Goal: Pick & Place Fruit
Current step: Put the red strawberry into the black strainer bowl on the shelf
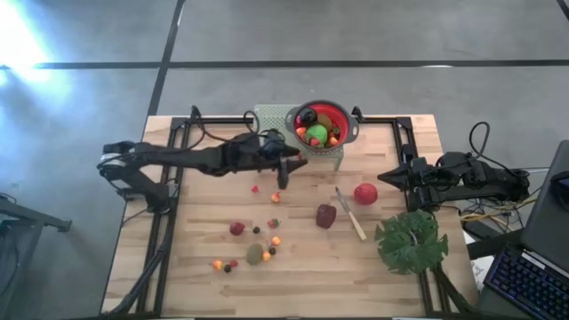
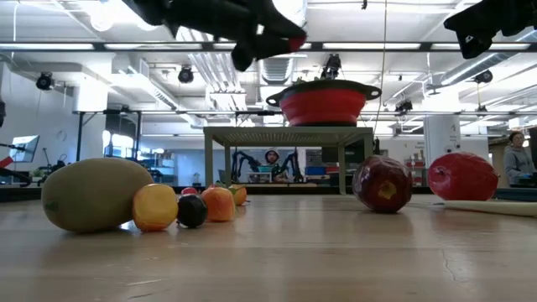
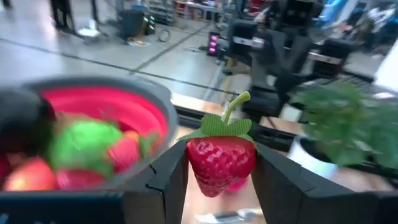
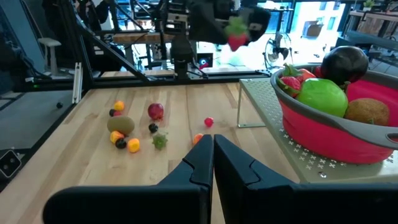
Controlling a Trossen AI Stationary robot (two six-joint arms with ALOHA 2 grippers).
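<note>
My left gripper (image 3: 221,186) is shut on a red strawberry (image 3: 221,158) with a green cap. It hangs above the table, beside the red bowl (image 3: 124,109), which stands on a perforated rack (image 1: 276,120) and holds a green apple (image 4: 322,96) and other fruit. A red apple (image 1: 365,193), a maroon fruit (image 1: 326,215), a kiwi (image 1: 255,254) and small pieces lie on the table. My right gripper (image 4: 213,155) stays shut over the table's right edge, touching nothing. My left gripper pinches the strawberry by its two opposite sides (image 3: 196,165) between its two fingers (image 3: 171,180). The fingers reach in about level from the table's left. The strawberry sits upright, cap and stem (image 3: 233,106) up, lifted clear of the table (image 4: 238,38).
A pale-handled knife (image 1: 349,213) lies between the maroon fruit and the red apple. A big green leaf (image 1: 411,240) lies at the near right. Dark arm frames run along both table sides. Bare wood shows in the table's middle, in front of the rack.
</note>
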